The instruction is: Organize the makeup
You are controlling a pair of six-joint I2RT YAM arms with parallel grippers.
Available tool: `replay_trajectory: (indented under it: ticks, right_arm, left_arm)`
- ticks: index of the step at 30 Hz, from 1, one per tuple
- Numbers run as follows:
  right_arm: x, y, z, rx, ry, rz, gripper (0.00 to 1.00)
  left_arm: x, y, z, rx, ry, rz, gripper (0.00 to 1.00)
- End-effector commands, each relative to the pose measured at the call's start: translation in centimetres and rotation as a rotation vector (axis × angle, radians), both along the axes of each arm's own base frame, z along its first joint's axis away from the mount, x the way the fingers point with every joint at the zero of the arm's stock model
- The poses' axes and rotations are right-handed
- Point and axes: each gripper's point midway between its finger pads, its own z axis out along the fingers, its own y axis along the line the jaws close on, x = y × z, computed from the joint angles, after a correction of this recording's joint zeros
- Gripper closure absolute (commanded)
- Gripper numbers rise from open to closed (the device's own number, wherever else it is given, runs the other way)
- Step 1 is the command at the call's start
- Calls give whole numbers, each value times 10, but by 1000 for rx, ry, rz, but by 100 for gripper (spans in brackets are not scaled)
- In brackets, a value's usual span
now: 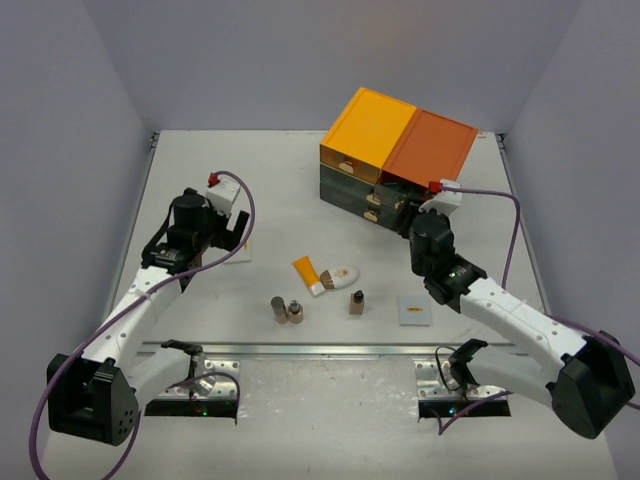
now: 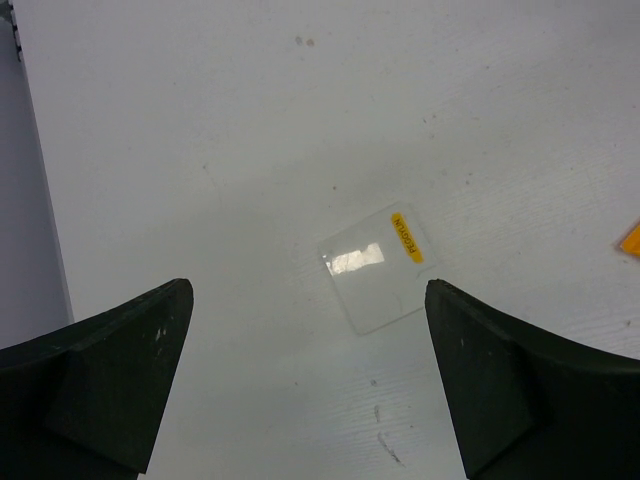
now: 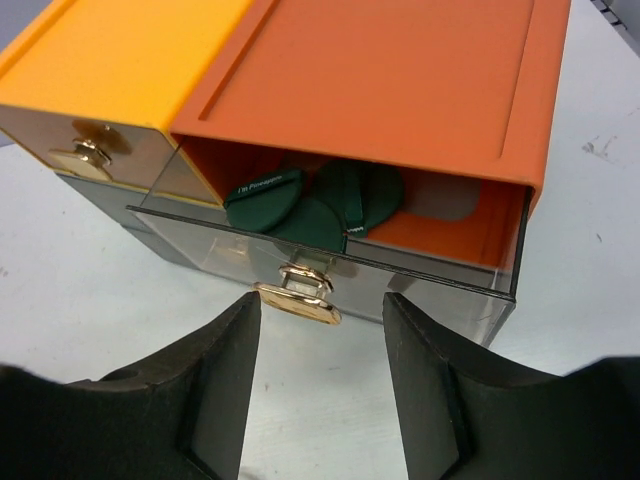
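Three dark green discs (image 3: 310, 205) lie in the pulled-out clear drawer (image 3: 420, 285) under the orange top. My right gripper (image 3: 320, 320) is open, its jaws either side of and just short of the gold drawer handle (image 3: 298, 302); it also shows in the top view (image 1: 400, 212). My left gripper (image 2: 307, 300) is open and empty above a flat clear-white square (image 2: 375, 272) with a yellow label; the top view (image 1: 238, 238) shows it at the table's left. The orange tube (image 1: 307, 273), white oval piece (image 1: 341, 275), three small brown bottles (image 1: 279, 309) (image 1: 296, 313) (image 1: 357, 301) and another flat white square (image 1: 414, 310) lie mid-table.
The drawer chest (image 1: 400, 150) with yellow and orange tops stands at the back right. A second gold knob (image 3: 85, 150) sits on the closed yellow-topped drawer. Grey walls ring the table. A metal rail (image 1: 320, 350) runs along the near edge.
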Motion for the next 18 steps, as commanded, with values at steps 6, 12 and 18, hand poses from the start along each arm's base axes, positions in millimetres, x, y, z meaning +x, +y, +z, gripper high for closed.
replay_trajectory:
  ticks: [6, 12, 18]
  right_arm:
    - [30, -15, 35, -25, -81, -119, 46]
    - [38, -23, 25, -15, -61, -153, 45]
    - [42, -25, 22, -15, -61, -177, 45]
  left_arm:
    - [17, -13, 33, -41, -74, -66, 0]
    - [18, -15, 33, -46, -71, -74, 0]
    - [19, -17, 34, -52, -70, -85, 0]
